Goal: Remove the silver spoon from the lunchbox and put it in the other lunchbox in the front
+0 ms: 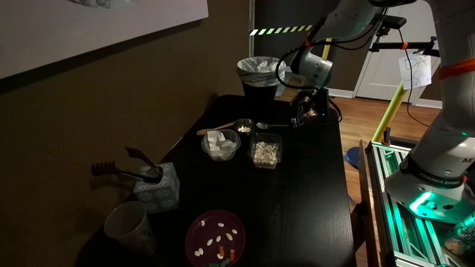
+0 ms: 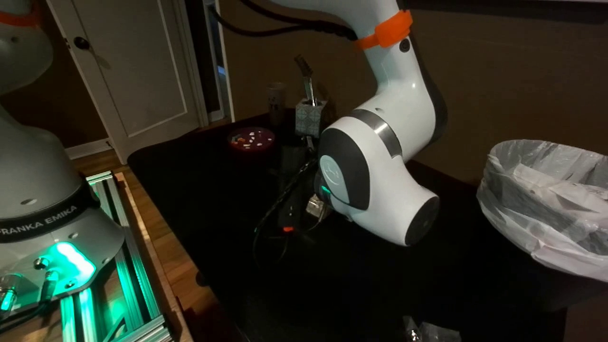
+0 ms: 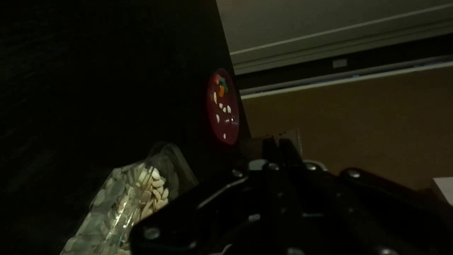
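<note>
Purple bowl [image 1: 209, 232]: round, nearest in an exterior view, scattered with white seeds [image 1: 218, 238] and a few orange, red and green pieces [image 1: 221, 250].
White cup [image 1: 128, 226]: to the left on the dark table [image 1: 297, 193], with dark print on its side.
Tissue box [image 1: 161, 194]: just beyond the cup, pale and patterned; dark utensils [image 1: 111, 170] stick out of its top.
Lunchbox [image 1: 267, 138]: square, clear plastic, mid-table, holding pale seeds [image 1: 265, 152]; it also shows at lower left in the wrist view.
Other lunchbox [image 1: 221, 155]: rounded and translucent, just left of the square one, with crumpled white paper [image 1: 215, 139] inside.
Small bowl [image 1: 245, 121]: dark, just behind both boxes, a few white bits [image 1: 243, 129] inside; a wooden utensil [image 1: 219, 127] runs towards it from the left.
Silver spoon [image 1: 264, 125]: outside both lunchboxes, beyond the square one, its bowl end near the small bowl, its handle reaching to the gripper [image 3: 277, 143].
Gripper: at the end of the white arm [image 1: 315, 68]; in the wrist view its fingertips are drawn together, but whether they grasp the spoon's handle cannot be told.
Waste bin [image 1: 260, 79]: past the table's far end, lined in clear plastic.
</note>
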